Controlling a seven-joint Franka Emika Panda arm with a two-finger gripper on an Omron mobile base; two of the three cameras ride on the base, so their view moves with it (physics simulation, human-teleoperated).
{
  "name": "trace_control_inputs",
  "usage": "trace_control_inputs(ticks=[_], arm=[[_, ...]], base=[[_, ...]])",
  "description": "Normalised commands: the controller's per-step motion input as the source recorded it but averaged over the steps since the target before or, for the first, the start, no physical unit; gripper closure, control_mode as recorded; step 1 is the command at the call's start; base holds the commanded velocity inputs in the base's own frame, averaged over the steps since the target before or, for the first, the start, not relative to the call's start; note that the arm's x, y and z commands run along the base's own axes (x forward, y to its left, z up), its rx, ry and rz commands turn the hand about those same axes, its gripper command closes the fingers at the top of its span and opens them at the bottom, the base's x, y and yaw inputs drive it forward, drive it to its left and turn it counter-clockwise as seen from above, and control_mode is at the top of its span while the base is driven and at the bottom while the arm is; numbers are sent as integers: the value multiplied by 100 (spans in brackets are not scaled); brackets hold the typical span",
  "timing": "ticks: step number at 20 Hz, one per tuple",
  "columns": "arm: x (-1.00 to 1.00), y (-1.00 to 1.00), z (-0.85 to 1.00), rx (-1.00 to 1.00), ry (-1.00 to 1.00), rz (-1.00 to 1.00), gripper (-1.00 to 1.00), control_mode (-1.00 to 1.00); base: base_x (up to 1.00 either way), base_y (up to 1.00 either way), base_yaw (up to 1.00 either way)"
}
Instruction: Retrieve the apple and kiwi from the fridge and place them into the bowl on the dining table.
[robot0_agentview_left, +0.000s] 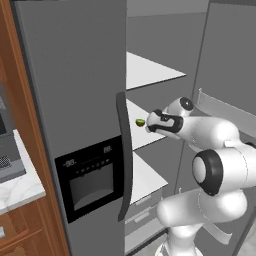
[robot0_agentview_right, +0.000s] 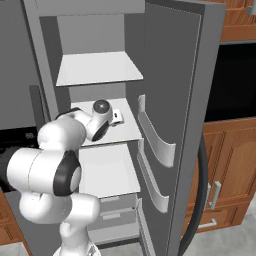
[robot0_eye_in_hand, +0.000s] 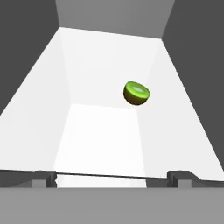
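The fridge (robot0_agentview_left: 75, 100) is standing with its left door shut and its right door swung wide, giving the arm a way in. The kiwi (robot0_eye_in_hand: 137, 92) is lying on the middle shelf (robot0_agentview_right: 127, 131) nearer its front edge, and the gripper (robot0_eye_in_hand: 113, 180), jaws spread wide, is pointing straight at it from the shelf's front edge, seemingly lining up a grasp

You see the fridge (robot0_agentview_left: 75, 75) in matt grey metal, its shelves (robot0_agentview_right: 100, 67) smooth white, the kiwi (robot0_eye_in_hand: 137, 92) glossy green, and warm wooden cabinets (robot0_agentview_right: 235, 145).
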Motion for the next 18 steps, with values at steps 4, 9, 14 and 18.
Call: trace_control_inputs(ticks=[4,9,14,18], arm=[[11,9,-5,1,0,0,-100,-100],[12,8,-6,2,0,1,-100,-100],[12,5,-7,2,0,2,-100,-100],[16,3,-18,0,0,3,-100,-100]], base=[[0,0,0],[0,0,0],[0,0,0],[0,0,0]])
